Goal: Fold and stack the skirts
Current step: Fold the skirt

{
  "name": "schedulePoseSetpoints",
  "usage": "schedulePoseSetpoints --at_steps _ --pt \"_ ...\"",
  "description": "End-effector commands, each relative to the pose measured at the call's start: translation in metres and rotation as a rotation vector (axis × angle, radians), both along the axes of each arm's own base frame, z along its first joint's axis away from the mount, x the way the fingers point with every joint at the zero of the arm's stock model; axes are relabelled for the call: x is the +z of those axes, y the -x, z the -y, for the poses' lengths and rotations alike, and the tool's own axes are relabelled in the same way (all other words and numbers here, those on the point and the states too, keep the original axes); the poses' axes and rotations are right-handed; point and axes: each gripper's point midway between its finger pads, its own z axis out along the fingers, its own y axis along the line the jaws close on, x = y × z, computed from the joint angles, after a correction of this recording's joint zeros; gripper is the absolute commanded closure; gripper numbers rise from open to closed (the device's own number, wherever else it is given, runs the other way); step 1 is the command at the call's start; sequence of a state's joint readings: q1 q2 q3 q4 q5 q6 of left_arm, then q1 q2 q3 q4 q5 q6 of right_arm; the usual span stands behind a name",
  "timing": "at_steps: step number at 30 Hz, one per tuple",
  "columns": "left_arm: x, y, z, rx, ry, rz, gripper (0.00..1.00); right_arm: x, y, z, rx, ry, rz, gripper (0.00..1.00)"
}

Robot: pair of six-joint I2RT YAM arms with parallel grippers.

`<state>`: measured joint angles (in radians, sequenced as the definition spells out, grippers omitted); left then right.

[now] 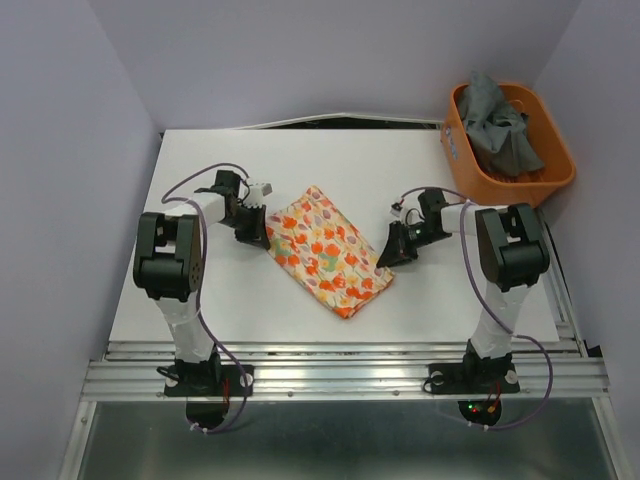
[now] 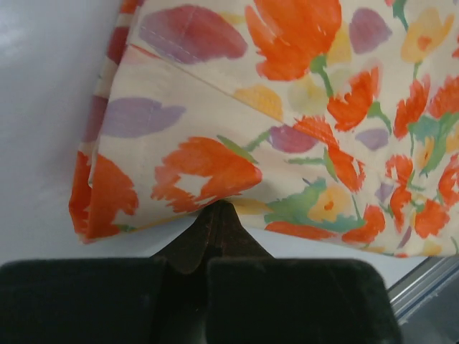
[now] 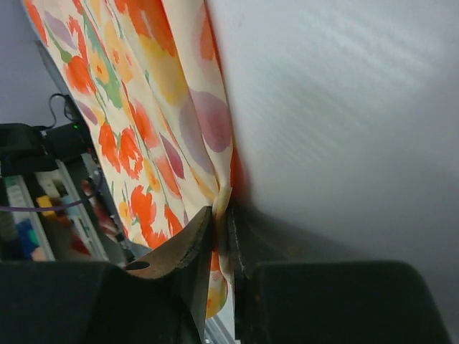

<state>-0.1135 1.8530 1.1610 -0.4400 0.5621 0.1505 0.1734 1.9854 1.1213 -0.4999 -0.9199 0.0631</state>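
Note:
The cream skirt with the orange, red and yellow leafy print (image 1: 330, 250) lies folded into a rectangle at the table's middle. My left gripper (image 1: 256, 230) is at its left edge. In the left wrist view its jaws are shut, with the tips (image 2: 219, 208) pinching the very hem of the floral skirt (image 2: 287, 107). My right gripper (image 1: 392, 250) is at the skirt's right edge, shut on a fold of the floral skirt (image 3: 143, 107) that shows between the fingertips (image 3: 224, 215). The dark grey skirt (image 1: 500, 125) lies crumpled in the orange basket (image 1: 560, 175).
The orange basket stands at the table's far right corner. The white table (image 1: 230, 300) has a metal rail (image 1: 340, 375) along its near edge. Walls close in on the left, back and right.

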Motion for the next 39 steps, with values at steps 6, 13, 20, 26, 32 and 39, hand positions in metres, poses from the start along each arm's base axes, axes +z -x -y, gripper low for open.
schedulePoseSetpoints --at_steps 6,13,20,26,32,39 --pt "0.016 -0.123 0.006 0.061 0.02 0.197 1.0 0.028 -0.014 -0.046 -0.315 -0.19 0.03 0.77" --pt "0.095 -0.149 -0.012 -0.008 -0.083 0.499 0.63 0.038 -0.013 -0.062 -0.384 -0.242 -0.022 0.43" --pt "0.25 -0.07 -0.031 -0.139 -0.208 1.088 0.01 0.11 -0.027 -0.039 -0.336 -0.111 0.386 0.29" --pt "0.245 0.012 0.016 -0.417 -0.248 1.126 0.01 0.15 -0.039 -0.045 -0.17 -0.08 0.553 0.29" --pt "0.167 0.065 0.06 -0.607 -0.387 1.051 0.26 0.123 -0.018 -0.073 0.005 -0.118 0.512 0.33" --pt "0.092 0.126 0.11 -0.806 -0.402 0.985 0.37 0.106 -0.034 -0.104 0.102 -0.176 0.48 0.41"
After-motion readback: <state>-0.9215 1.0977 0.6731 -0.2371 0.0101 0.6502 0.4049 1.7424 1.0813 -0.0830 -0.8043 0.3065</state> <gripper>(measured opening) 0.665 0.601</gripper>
